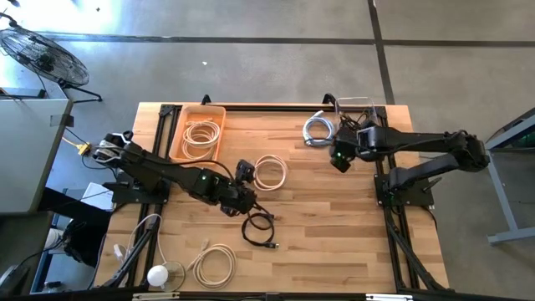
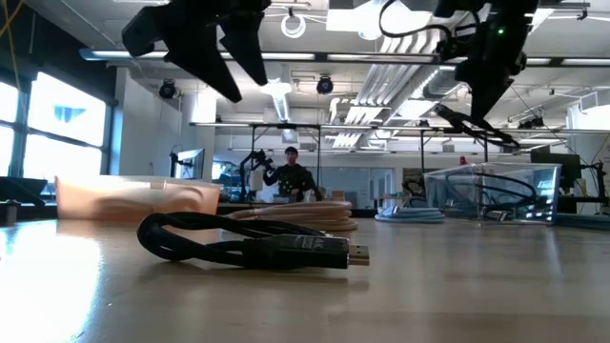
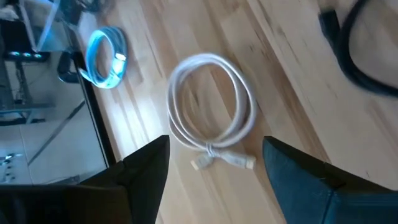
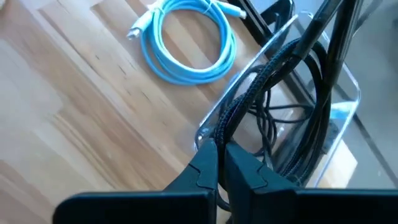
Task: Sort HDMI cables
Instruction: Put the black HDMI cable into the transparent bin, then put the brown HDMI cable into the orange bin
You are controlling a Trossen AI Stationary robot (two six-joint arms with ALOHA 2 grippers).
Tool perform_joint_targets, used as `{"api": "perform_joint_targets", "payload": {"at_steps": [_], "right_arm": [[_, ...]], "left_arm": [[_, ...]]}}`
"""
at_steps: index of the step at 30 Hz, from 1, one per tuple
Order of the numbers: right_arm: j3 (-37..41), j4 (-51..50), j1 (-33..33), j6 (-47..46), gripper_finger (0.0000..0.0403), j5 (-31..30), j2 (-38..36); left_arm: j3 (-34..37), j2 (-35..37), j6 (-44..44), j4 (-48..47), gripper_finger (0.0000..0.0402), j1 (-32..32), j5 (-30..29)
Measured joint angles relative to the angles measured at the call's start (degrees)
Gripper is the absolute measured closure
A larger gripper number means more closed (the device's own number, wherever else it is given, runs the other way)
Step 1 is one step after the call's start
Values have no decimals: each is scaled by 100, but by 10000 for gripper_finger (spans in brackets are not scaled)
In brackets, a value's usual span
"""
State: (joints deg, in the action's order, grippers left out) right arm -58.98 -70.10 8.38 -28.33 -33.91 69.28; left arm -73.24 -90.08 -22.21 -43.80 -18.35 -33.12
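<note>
My left gripper (image 3: 211, 171) (image 1: 243, 175) is open and hangs above the table beside a cream-beige coiled cable (image 3: 211, 115) (image 1: 269, 173), touching nothing. My right gripper (image 4: 219, 167) (image 1: 341, 159) is shut on a black cable (image 4: 261, 87), raised next to the clear container (image 1: 355, 107) (image 2: 491, 195) that holds more black cables. A light blue coil (image 1: 318, 130) (image 4: 186, 43) lies flat beside that container. A black coil (image 1: 259, 227) (image 2: 248, 243) lies mid-table. One cream coil rests in the orange tray (image 1: 199, 132), and another (image 1: 216, 263) lies near the near edge. My right gripper pinches a black braided cable between its two fingers, on a doubled strand (image 4: 227, 127) just ahead of the fingertips. The cable runs from the fingers over the clear container's rim (image 4: 249, 68). In the low view a loop of it (image 2: 472, 124) hangs below the raised gripper, clear of the table.
The orange tray sits at the far left, and the clear container at the far right corner. A white bulb-shaped object (image 1: 157, 274) and loose white cords lie at the near left corner. Bare wood lies across the near right part of the table (image 1: 351, 242). A person (image 2: 291, 176) stands far behind.
</note>
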Motion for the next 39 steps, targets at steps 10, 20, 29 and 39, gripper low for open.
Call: {"api": "perform_joint_targets", "payload": {"at_steps": [10,20,29,39], "right_arm": [[0,272,1047,422,401,381,15],[0,403,1487,504,331,676,17],[-2,794,1395,792,237,1163,20],[-2,2243,375,1361,222,3387,20]], "left_arm": [[-4,-42,0,-46,151,0,19],[-4,-42,20,-186,151,0,12],[-4,-44,22,-347,151,0,2],[-5,-44,-40,-782,151,-4,296]]}}
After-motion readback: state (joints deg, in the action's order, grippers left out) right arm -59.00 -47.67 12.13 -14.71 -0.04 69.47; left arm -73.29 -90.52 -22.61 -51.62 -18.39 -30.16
